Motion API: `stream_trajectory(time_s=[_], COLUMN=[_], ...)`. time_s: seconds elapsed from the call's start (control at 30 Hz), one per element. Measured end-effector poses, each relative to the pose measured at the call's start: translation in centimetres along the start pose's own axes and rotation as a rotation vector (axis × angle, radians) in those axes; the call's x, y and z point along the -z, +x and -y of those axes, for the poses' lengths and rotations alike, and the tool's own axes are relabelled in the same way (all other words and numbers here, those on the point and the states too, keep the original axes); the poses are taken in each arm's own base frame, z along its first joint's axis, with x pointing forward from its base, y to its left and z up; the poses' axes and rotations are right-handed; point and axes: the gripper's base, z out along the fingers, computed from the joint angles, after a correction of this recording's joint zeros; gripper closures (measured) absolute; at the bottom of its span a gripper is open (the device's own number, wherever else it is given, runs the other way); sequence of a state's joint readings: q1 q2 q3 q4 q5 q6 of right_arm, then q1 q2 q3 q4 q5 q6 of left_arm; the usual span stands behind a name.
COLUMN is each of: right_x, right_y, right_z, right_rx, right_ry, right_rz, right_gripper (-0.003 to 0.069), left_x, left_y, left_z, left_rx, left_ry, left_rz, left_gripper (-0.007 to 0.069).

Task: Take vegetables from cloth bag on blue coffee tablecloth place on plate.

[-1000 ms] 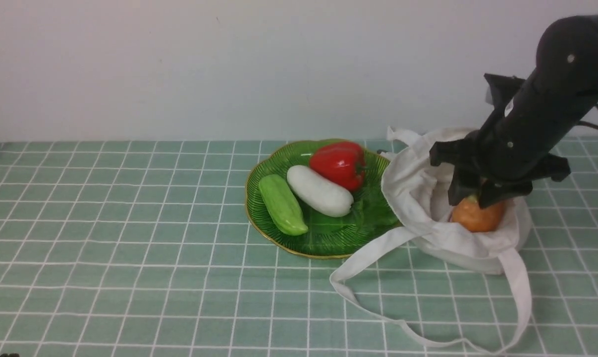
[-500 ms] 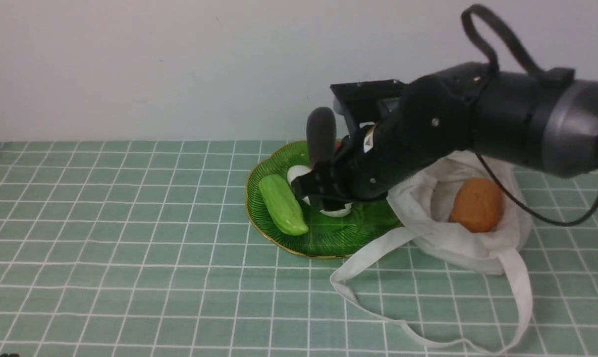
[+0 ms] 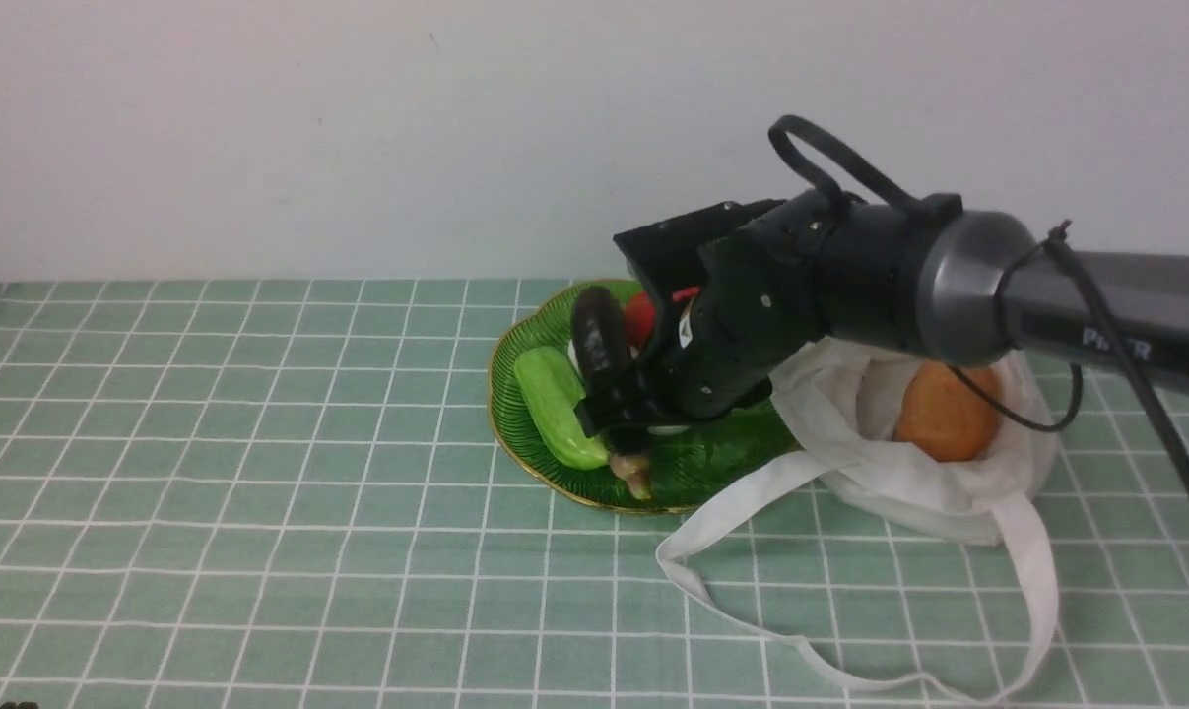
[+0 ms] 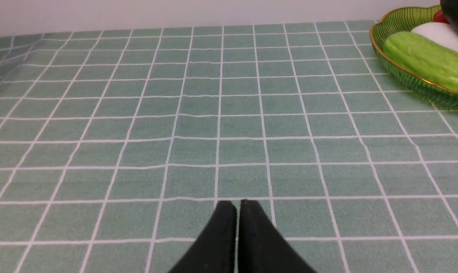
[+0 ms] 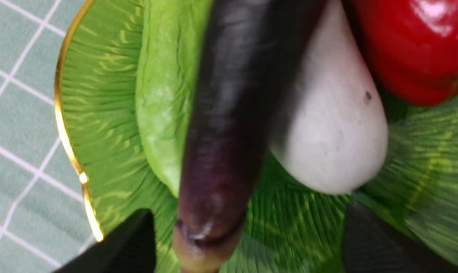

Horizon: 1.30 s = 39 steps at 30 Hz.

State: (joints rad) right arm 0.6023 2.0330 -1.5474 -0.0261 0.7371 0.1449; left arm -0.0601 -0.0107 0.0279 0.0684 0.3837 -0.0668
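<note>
The dark purple eggplant leans over the green plate, with its pale stem end down at the plate's front edge. My right gripper is around its lower part. In the right wrist view the eggplant lies between the two fingers with a gap on each side, so the right gripper is open. The orange-brown potato sits in the white cloth bag, right of the plate. My left gripper is shut and empty, low over the blue-green tablecloth.
On the plate lie a green cucumber, a white vegetable and a red pepper. The bag's strap loops over the cloth in front of the plate. A pale wall stands behind the table.
My right arm left the bag with the eggplant and swung left over the plate. The eggplant has since dropped lower and tilted, stem end on the plate's front.
</note>
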Motion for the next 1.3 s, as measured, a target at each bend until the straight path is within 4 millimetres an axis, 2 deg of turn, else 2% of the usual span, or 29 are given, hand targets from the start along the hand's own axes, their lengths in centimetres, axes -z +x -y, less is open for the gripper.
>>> stream_trajectory(time_s=[0.07,0.13,0.17,0.23,0.3,0.37,0.4,0.6,0.63,0.7,0.77,0.87,0.93,0.97,1.03,1.1,1.2,1.3], right_x=[1.0,3.1,3.1,5.7,8.5,10.7,12.4,22.4,22.8,27.3,31.4,34.3,35.9,35.8,36.5,36.0,34.3,31.4], right_y=[-0.5,-1.8,-1.8,-3.4,-5.1,-6.0,-6.3,-5.6,-5.5,-3.8,-1.3,2.0,5.5,6.6,10.6,13.8,17.8,22.0], right_z=[0.0,0.1,0.1,0.3,0.4,0.3,0.3,0.5,0.5,0.8,1.2,1.7,2.1,2.3,2.7,3.0,3.3,3.5], right_rx=[-0.001,0.021,0.021,0.085,0.121,0.137,0.152,0.155,0.155,0.149,0.14,0.131,0.13,0.128,0.123,0.119,0.118,0.127], right_ry=[0.012,0.036,0.036,0.065,0.079,0.076,0.069,0.05,0.05,0.046,0.043,0.043,0.046,0.046,0.045,0.043,0.031,0.008], right_rz=[-0.065,-0.122,-0.122,-0.153,-0.077,-0.017,0.019,0.199,0.206,0.279,0.336,0.367,0.374,0.359,0.359,0.372,0.484,0.702], right_gripper=[-0.0006,-0.0025,-0.0025,-0.0024,-0.0001,0.0027,0.0052,0.0169,0.0172,0.0217,0.0268,0.0335,0.0412,0.0435,0.0518,0.0583,0.0649,0.067], left_x=[0.0,0.0,0.0,0.0,0.0,0.0,0.0,0.0,0.0,0.0,0.0,0.0,0.0,0.0,0.0,0.0,0.0,0.0], left_y=[0.0,0.0,0.0,0.0,0.0,0.0,0.0,0.0,0.0,0.0,0.0,0.0,0.0,0.0,0.0,0.0,0.0,0.0], left_z=[0.0,0.0,0.0,0.0,0.0,0.0,0.0,0.0,0.0,0.0,0.0,0.0,0.0,0.0,0.0,0.0,0.0,0.0], left_rx=[0.0,0.0,0.0,0.0,0.0,0.0,0.0,0.0,0.0,0.0,0.0,0.0,0.0,0.0,0.0,0.0,0.0,0.0], left_ry=[0.0,0.0,0.0,0.0,0.0,0.0,0.0,0.0,0.0,0.0,0.0,0.0,0.0,0.0,0.0,0.0,0.0,0.0], left_rz=[0.0,0.0,0.0,0.0,0.0,0.0,0.0,0.0,0.0,0.0,0.0,0.0,0.0,0.0,0.0,0.0,0.0,0.0], left_gripper=[0.0632,0.0632,0.0632,0.0632,0.0632,0.0632,0.0632,0.0632,0.0632,0.0632,0.0632,0.0632,0.0632,0.0632,0.0632,0.0632,0.0632,0.0632])
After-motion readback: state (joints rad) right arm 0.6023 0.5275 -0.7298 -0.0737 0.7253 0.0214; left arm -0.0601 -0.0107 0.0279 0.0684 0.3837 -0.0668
